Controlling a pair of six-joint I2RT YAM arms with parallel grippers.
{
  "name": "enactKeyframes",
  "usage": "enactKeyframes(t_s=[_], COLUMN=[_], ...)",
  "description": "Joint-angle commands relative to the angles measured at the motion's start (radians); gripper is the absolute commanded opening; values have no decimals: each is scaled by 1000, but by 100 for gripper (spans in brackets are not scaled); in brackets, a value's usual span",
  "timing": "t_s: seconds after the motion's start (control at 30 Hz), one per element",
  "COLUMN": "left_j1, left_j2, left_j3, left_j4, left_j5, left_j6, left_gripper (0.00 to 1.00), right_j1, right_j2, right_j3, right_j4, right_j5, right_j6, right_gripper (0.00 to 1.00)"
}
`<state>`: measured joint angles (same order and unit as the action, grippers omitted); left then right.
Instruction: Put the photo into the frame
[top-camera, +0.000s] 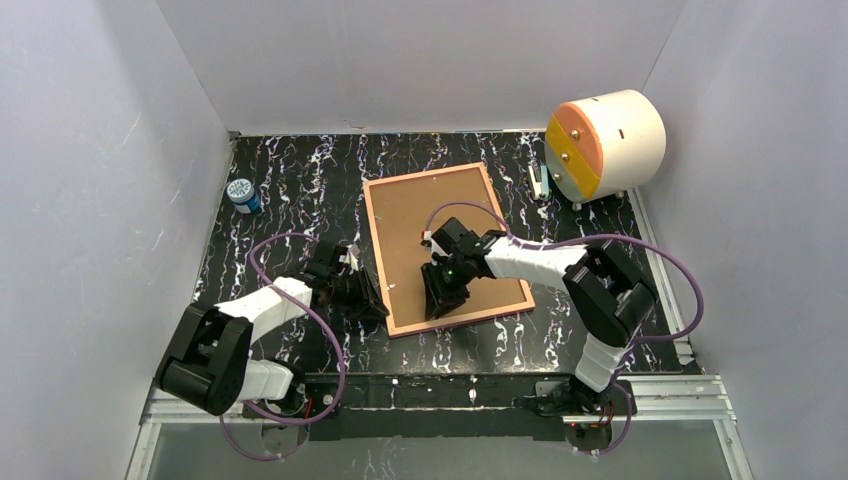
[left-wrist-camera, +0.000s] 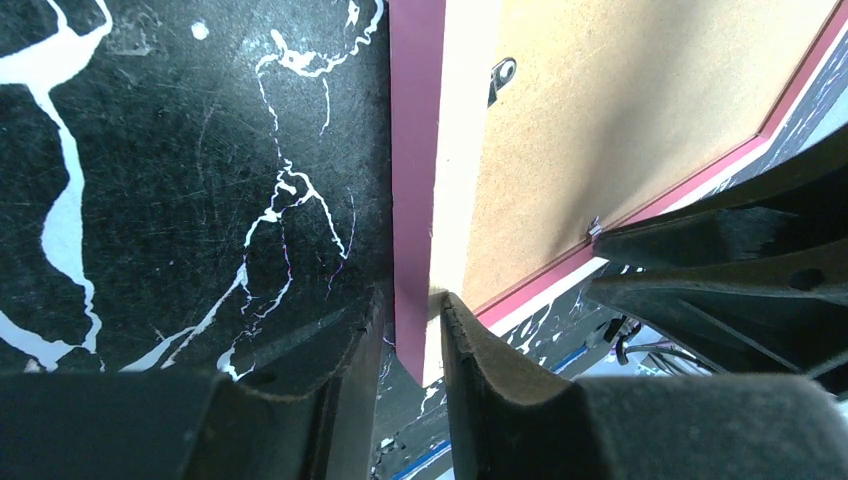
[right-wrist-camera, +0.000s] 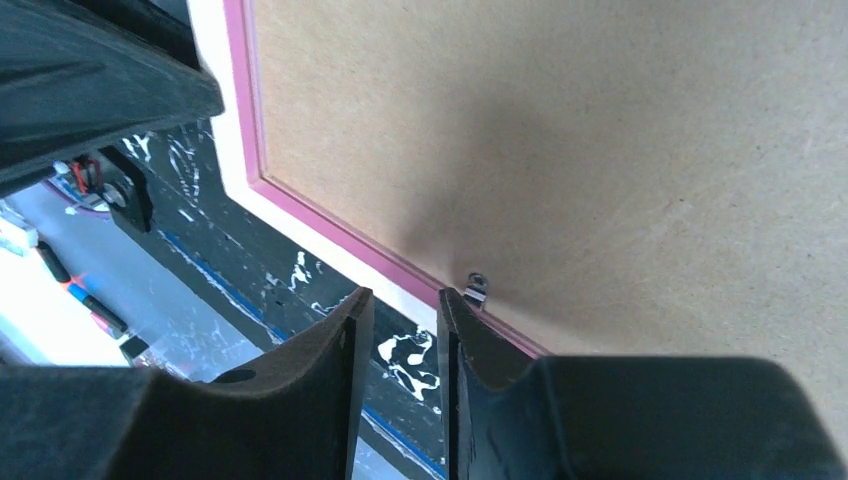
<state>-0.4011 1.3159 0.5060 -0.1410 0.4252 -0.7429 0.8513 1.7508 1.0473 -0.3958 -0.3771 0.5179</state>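
Note:
The frame (top-camera: 372, 240) lies face down on the black marbled table, with the brown backing board (top-camera: 440, 230) set in it. The photo is hidden. My left gripper (top-camera: 368, 297) is at the frame's near-left corner. In the left wrist view its jaws (left-wrist-camera: 412, 305) are closed round the pink-sided rail (left-wrist-camera: 415, 150). My right gripper (top-camera: 440, 300) is over the frame's near edge. In the right wrist view it (right-wrist-camera: 405, 297) is slightly open with the rail's white outer edge and table between the fingers. Its right fingertip touches the rail by a small metal clip (right-wrist-camera: 477, 290).
A white cylinder with an orange face (top-camera: 605, 143) stands at the back right, with a small pale object (top-camera: 541, 182) beside it. A small blue jar (top-camera: 243, 195) stands at the back left. White walls close in three sides. A metal hanger (left-wrist-camera: 503, 72) sits on the backing board.

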Motion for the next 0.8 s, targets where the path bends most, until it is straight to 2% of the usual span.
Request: enactKeyframes(t_s=[0.0, 0.1, 0.2, 0.3, 0.47, 0.63, 0.77], left_j1=[-5, -5, -5, -5, -5, -5, -5], left_j2=[20, 3, -23, -43, -87, -166, -261], left_j3=[-6, 44, 120, 198, 283, 367, 405], left_j4=[-108, -141, -180, -206, -215, -287, -328], left_j5=[-105, -110, -166, -237, -353, -603, -741], left_j6=[50, 79, 120, 153, 171, 159, 154], left_gripper=[26, 30, 34, 36, 39, 49, 60], right_j1=[0, -31, -77, -110, -114, -104, -35], right_j2=[-45, -84, -129, -113, 14, 191, 350], right_j3=[108, 165, 211, 302, 520, 744, 954], right_j4=[-60, -55, -37, -114, -244, -339, -420], right_j5=[-12, 23, 116, 243, 346, 403, 461], right_j6=[-3, 29, 61, 66, 45, 84, 64], right_gripper=[39, 40, 45, 50, 51, 52, 57])
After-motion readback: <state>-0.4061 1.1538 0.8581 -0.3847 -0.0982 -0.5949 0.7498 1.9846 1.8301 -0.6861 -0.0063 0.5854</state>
